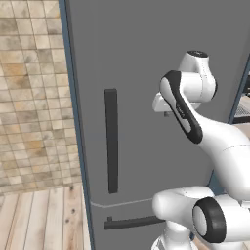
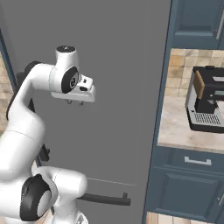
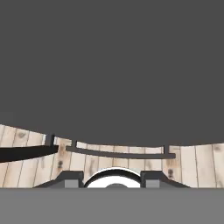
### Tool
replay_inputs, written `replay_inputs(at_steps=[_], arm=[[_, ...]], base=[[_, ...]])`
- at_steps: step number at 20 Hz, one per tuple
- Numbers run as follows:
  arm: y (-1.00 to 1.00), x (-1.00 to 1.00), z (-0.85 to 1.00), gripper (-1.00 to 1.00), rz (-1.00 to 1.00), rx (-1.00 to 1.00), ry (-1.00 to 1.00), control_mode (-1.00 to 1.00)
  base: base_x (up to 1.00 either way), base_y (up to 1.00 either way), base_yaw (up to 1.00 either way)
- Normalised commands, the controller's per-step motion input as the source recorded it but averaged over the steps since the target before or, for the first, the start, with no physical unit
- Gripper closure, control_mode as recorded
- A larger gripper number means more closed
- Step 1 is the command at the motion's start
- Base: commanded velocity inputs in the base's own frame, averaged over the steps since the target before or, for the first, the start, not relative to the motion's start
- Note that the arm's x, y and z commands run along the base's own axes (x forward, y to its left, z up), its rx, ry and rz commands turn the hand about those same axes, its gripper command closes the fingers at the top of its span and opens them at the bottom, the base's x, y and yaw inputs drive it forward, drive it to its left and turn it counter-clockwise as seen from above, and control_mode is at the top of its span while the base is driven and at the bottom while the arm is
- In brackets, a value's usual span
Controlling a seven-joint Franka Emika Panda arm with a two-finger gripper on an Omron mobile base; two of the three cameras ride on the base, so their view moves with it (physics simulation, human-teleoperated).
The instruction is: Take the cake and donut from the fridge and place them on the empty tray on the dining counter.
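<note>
Left of the pincer point(image 2: 75, 103), the fridge point(image 1: 146, 58) showed its black vertical handle point(image 1: 111, 140) on a shut door, contents hidden. The pincer hung just before that door, pointing down, jaws together and holding nothing. Well right of it, a coffee machine point(image 2: 206, 104) sat on the wall surface point(image 2: 175, 127).

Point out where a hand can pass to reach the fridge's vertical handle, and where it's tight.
Free: the bare door of the fridge between the vertical handle and the gripper. Tight: lower right, where the robot's base crowds the horizontal drawer handle.
</note>
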Motion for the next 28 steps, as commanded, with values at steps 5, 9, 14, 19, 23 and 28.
replay_inputs(at_steps=[5, 9, 14, 19, 23, 28], arm=[[0.12, -0.73, 0.0, -1.0, 0.02, -0.05, -0.22, -1.0], [0.03, -1.0, 0.0, -1.0, -0.02, -0.05, -0.45, -1.0], [0.2, -0.8, 0.03, -1.0, 0.0, -0.02, -0.38, 1.0], [0.0, 0.0, 0.0, -1.0, 0.0, 0.0, 0.0, 1.0], [0.0, 0.0, 0.0, -1.0, 0.0, 0.0, 0.0, 1.0], [0.0, 0.0, 0.0, -1.0, 0.0, 0.0, 0.0, 1.0]], base=[[0.0, 0.0, 0.0], [0.0, 0.0, 0.0], [-0.2, 0.09, 0.0], [-1.0, 0.74, -0.03], [-0.9, 1.0, -0.13], [-0.25, 0.7, -0.31]])
